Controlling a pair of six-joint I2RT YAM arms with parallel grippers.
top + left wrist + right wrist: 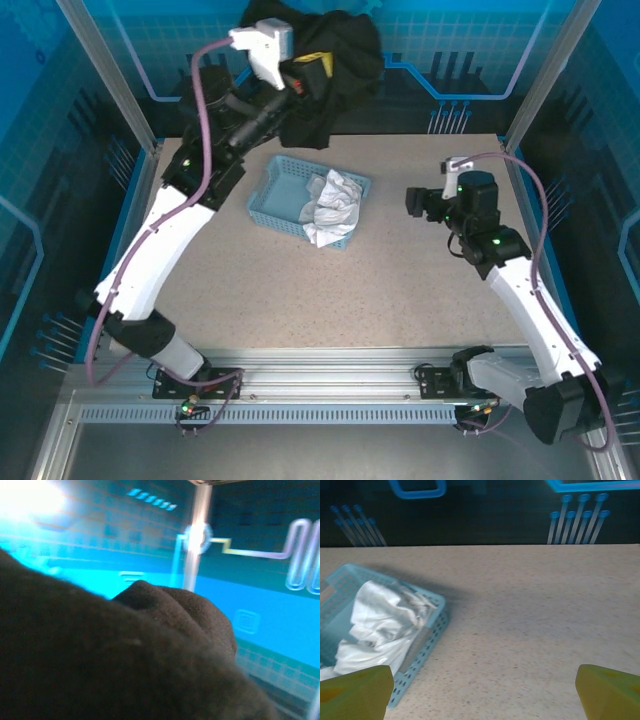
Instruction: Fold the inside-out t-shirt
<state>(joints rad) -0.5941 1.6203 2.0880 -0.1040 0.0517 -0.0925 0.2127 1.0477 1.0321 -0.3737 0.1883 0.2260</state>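
T-shirt (345,55) hangs bunched, black, apparently pinched in left gripper (313,72).

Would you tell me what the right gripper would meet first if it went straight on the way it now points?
Likely only the speckled beige tabletop: the open right gripper aims over it toward the dark wall. The light blue plastic basket sits left of that line; depth is unclear.
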